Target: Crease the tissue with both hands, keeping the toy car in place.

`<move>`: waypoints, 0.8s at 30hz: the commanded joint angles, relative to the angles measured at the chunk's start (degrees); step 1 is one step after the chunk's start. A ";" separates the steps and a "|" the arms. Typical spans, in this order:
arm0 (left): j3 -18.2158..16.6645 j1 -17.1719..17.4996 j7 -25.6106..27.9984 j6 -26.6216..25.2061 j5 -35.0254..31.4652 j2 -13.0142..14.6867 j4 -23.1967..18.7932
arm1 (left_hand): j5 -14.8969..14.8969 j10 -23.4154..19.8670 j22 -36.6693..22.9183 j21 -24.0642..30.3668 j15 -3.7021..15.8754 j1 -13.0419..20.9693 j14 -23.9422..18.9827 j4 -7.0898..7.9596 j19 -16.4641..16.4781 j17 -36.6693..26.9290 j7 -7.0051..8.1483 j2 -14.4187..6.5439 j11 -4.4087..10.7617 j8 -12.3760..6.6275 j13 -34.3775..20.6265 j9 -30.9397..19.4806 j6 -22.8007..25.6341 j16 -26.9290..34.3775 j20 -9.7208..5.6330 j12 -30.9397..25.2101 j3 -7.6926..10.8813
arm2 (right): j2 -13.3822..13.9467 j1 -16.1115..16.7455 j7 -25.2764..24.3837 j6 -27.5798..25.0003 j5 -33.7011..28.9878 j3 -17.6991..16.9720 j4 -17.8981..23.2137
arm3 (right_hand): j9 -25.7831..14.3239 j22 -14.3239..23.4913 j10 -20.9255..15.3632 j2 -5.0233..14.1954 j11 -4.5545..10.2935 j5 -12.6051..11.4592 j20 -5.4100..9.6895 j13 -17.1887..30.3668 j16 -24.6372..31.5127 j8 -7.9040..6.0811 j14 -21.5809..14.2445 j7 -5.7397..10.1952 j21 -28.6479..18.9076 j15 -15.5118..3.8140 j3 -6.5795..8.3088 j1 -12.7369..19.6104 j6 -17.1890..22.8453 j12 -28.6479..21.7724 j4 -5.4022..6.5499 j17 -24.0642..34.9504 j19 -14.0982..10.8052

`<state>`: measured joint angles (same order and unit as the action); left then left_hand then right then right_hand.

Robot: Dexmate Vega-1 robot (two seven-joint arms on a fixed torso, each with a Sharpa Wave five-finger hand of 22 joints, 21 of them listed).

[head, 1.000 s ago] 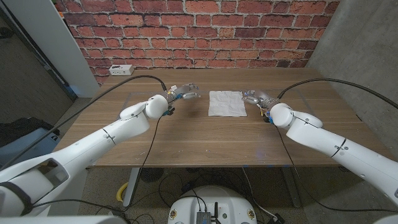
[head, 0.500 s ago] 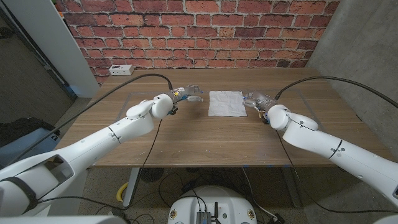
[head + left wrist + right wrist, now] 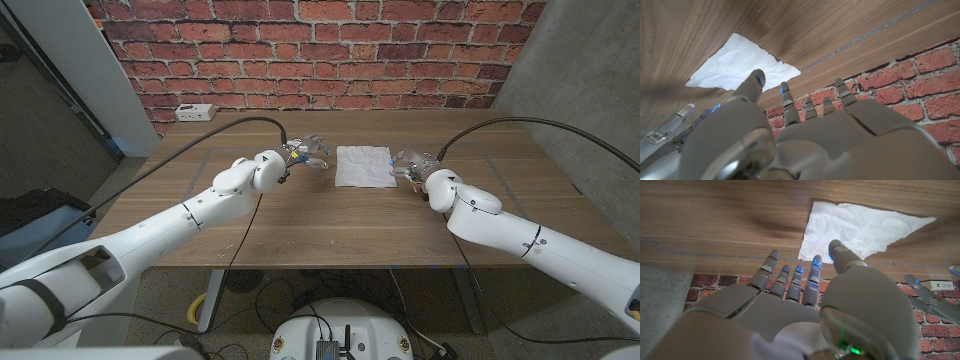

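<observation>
Since the earlier frames both hands have closed in on the tissue from either side; the tissue itself hasn't shifted. We see it lying flat & slightly crumpled on the wooden table, towards the far middle, w/ one corner a bit lifted in the right wrist view.

Left hand sits just beside the tissue's left edge, not touching it as far as we can tell in the head view. Its fingers are spread apart & hold nothing; in the left wrist view they reach towards the tissue's near corner, w/ the thumb tip overlapping its edge in that pic.

Right hand is at the tissue's right edge, v. close; we can't tell from the head view whether it touches. In the right wrist view its fingers are wide & slightly fanned, nothing in them, and the thumb tip overlaps the tissue's edge in that pic; contact unclear.

We see no grip on the tissue by either hand. Beyond the table there's a red brick wall, and a white power strip lies at the table's far left corner. Black cables run along both arms
</observation>
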<state>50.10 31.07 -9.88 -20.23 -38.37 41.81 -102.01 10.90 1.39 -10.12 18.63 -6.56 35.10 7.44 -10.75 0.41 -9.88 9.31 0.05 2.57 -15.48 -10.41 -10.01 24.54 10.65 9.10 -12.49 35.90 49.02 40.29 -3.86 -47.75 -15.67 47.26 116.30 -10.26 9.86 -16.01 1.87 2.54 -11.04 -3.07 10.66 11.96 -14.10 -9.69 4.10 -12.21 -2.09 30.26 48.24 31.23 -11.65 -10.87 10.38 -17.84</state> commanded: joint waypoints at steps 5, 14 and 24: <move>2.30 -1.16 -4.48 -0.03 -9.54 -1.75 0.85 | 0.65 0.22 -0.11 -0.77 -0.36 3.29 0.20 0.10 0.43 -0.03 1.61 1.85 1.42 -0.16 -0.03 -0.24 2.27 -0.28 -0.05 0.50 -1.15 | -0.46 -1.54 3.65 -2.39 -4.13 2.13 -0.09 | -0.37 0.24 1.25 -1.50 0.78 -0.78 0.66 0.14 -0.57 1.16 1.32 0.96 0.49 -0.50 -1.42 2.67 -0.47 0.56 0.51 0.19 0.54; 2.44 -1.56 -5.26 1.66 -10.88 -3.24 2.77 | 0.69 0.27 -0.15 -1.40 -0.18 5.58 0.26 0.36 0.57 -0.04 1.87 2.66 1.88 0.04 -0.04 -0.27 3.67 -0.24 -0.53 0.68 -1.79 | -0.82 -1.19 3.83 -1.85 -4.19 1.45 -0.46 | -0.40 0.26 1.45 -1.95 0.67 -0.95 0.61 0.16 -0.66 1.49 1.75 0.87 0.57 -0.41 -2.10 3.17 -0.51 0.60 0.86 0.27 0.67; 2.51 -1.89 -4.58 4.28 -10.30 -4.43 4.82 | 0.65 0.30 -0.19 -1.91 -0.21 6.86 0.37 0.65 0.44 -0.05 1.99 2.92 1.89 0.34 -0.04 -0.30 4.46 -0.23 -0.60 0.77 -2.35 | -0.93 -0.49 3.57 -0.59 -3.51 0.32 -0.96 | -0.45 0.29 1.32 -1.95 0.35 -1.08 0.44 0.17 -0.51 1.65 1.65 0.55 0.50 -0.10 -2.72 3.35 -0.19 0.53 1.31 0.37 0.45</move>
<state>52.33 29.56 -14.67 -18.24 -48.11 38.70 -99.16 11.28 1.59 -10.14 17.07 -7.07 41.10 7.36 -10.10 0.81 -9.88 11.35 2.83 4.00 -15.24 -10.41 -10.01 28.16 10.37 8.70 -11.86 33.85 48.33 39.17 -0.31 -49.36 -19.50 48.60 115.86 -10.55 10.01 -14.72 -0.14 3.39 -11.70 -2.54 10.67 11.40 -12.48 -8.15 4.62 -11.66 -2.36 27.82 50.84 30.70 -11.21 -9.70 10.55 -17.30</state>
